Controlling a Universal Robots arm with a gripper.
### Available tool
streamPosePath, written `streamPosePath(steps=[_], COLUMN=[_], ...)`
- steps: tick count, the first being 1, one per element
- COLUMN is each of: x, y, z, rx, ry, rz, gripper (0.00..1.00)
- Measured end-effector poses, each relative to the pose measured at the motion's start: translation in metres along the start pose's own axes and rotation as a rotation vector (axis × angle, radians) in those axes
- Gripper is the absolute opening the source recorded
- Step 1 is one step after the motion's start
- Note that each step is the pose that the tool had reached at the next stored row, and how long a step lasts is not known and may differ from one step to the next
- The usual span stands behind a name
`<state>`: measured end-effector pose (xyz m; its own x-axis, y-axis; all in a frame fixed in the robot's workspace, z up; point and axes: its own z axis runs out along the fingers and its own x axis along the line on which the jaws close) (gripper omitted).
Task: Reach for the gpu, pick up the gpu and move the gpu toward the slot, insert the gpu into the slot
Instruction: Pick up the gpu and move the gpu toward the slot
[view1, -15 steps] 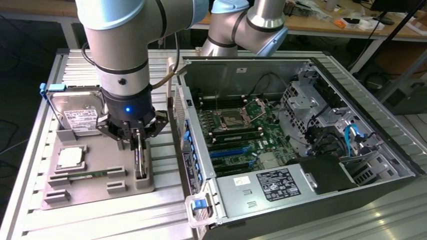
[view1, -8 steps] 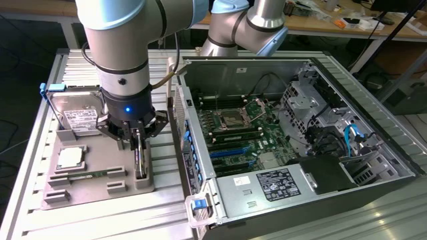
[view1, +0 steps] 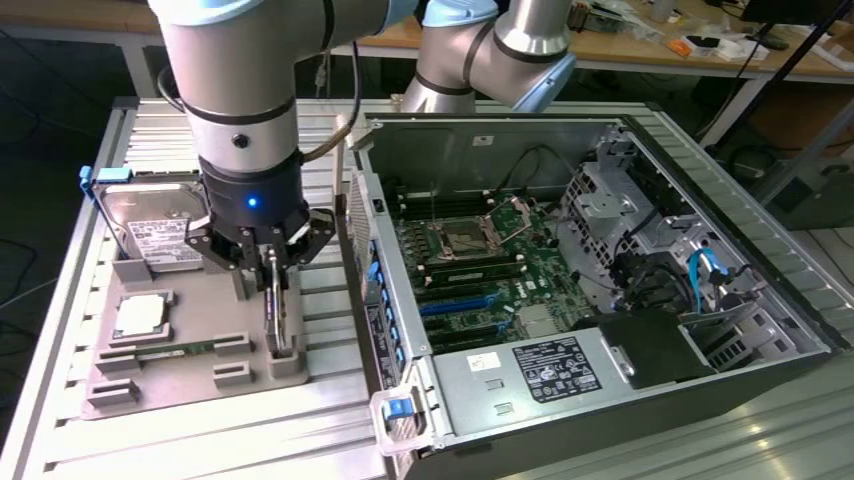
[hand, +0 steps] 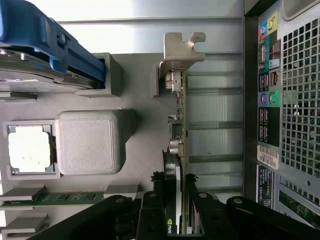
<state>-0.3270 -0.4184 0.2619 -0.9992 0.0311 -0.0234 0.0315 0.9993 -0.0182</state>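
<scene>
At the exterior view's left, a slatted metal table (view1: 54, 400) carries a grey parts tray (view1: 174, 390). On the tray, from far to near, lie a silver hard drive (view1: 147, 228) with a white label and a blue side rail, a square processor chip (view1: 140, 315) in its own pocket, and a slim green memory stick (view1: 180, 351).

At the tray's right edge the gpu (view1: 275, 318) stands on its long edge in two grey holder blocks. It is seen edge-on as a thin dark strip.

The robot arm (view1: 240, 110) comes straight down over the card, and its gripper (view1: 272, 272) straddles the card's upper edge. In the wrist view the two black fingers (hand: 150, 210) are drawn in narrow, one against each face of the card. They appear to clamp it, with no gap visible on either side. The card's silver end bracket (hand: 181, 50) points away from the fingers and sits in a holder block.

Further right stands an open computer case (view1: 747, 230) with its side panel off. Inside is a green motherboard (view1: 534, 270), and its blue expansion slots (view1: 461, 303) sit empty. A power supply (view1: 534, 368) lies at the near end of the case.

Progress, judged from this: the reach looks finished and the grasp looks made or very nearly made. The card sits low in its holders on the tray, so the lift has not visibly begun. Carrying the card across to the case and seating it in a slot are not yet done.
</scene>
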Motion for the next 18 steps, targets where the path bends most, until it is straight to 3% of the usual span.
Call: streamPosePath(steps=[12, 18], x=[-0.001, -0.002], y=[-0.001, -0.0017], z=[-0.0566, -0.0914], rx=[0.0002, 0.0017], ry=[0.0, -0.0001], rz=[0.0, 0.0], gripper=[0.27, 0.27])
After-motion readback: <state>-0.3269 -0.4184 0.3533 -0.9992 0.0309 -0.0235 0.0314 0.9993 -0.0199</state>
